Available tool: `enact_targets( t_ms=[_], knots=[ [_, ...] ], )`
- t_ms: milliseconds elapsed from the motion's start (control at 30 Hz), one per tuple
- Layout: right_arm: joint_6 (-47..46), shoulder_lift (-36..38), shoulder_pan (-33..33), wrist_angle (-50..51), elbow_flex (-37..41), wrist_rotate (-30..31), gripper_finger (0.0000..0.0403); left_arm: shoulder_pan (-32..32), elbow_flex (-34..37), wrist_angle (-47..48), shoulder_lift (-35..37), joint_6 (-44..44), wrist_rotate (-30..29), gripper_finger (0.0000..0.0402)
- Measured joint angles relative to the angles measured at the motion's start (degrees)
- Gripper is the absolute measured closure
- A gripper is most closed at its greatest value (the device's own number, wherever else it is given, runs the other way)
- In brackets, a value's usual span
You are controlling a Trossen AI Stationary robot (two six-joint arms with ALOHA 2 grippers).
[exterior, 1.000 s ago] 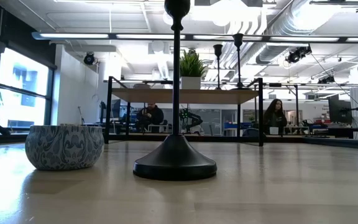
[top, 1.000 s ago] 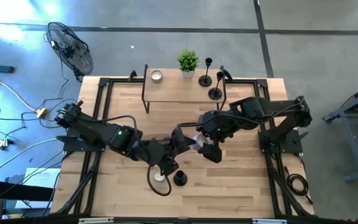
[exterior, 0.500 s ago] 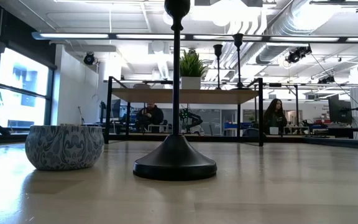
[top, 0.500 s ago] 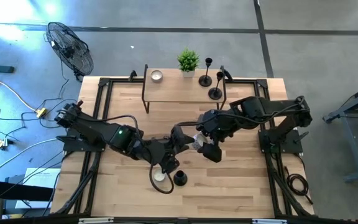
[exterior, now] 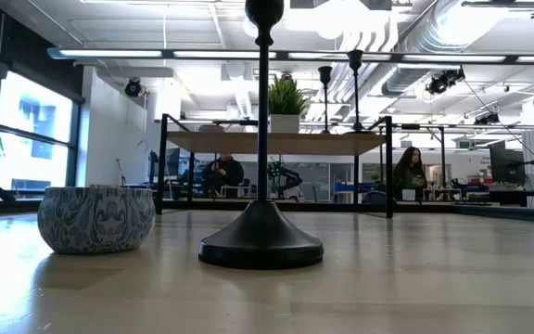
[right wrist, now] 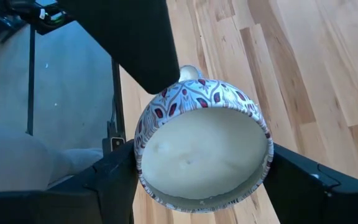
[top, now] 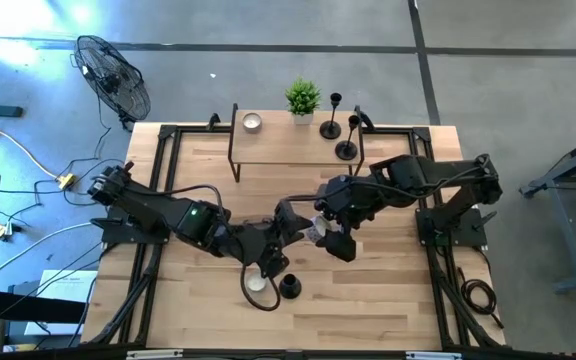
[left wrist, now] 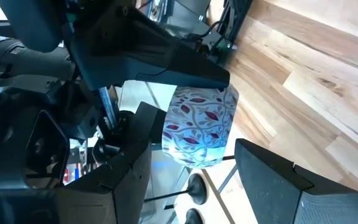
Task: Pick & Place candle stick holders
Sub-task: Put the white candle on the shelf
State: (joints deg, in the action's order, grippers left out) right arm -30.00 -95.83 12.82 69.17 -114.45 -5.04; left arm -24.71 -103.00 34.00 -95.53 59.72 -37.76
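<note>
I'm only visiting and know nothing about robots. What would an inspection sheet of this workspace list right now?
Surface: wooden table, with a raised shelf at the back.
Job's things: two candle stick holders upright on the shelf, third holder upright near the table's front.
Clutter: blue patterned bowl beside the third holder; plant and candle on the shelf.
Grippers: right gripper holds a leaf-patterned cup above mid-table; left gripper is right at it.
Cables: loose cables on the floor; black cable on the table.
Surroundings: fan; seated people far behind.
</note>
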Motion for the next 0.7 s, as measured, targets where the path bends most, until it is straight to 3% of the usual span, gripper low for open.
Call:
enact_targets(
  t_ms=[167, 433, 700],
  knots=[
    [0.2, 0.0, 0.0, 0.0, 0.0, 0.0, 0.0122, 0.0, 0.0, 0.0, 0.0, 0.0, 0.4, 0.0174],
    [0.2, 0.0, 0.0, -1.0, 0.0, -1.0, 0.0122, 2.4, 0.0, -0.9, 0.0, 1.6, 7.2, 0.0174],
    [0.4, 0.0, 0.1, -1.2, 0.0, -1.0, 0.0122, 3.8, 0.0, -0.9, 0.0, 2.8, 9.9, 0.0174]
  ],
)
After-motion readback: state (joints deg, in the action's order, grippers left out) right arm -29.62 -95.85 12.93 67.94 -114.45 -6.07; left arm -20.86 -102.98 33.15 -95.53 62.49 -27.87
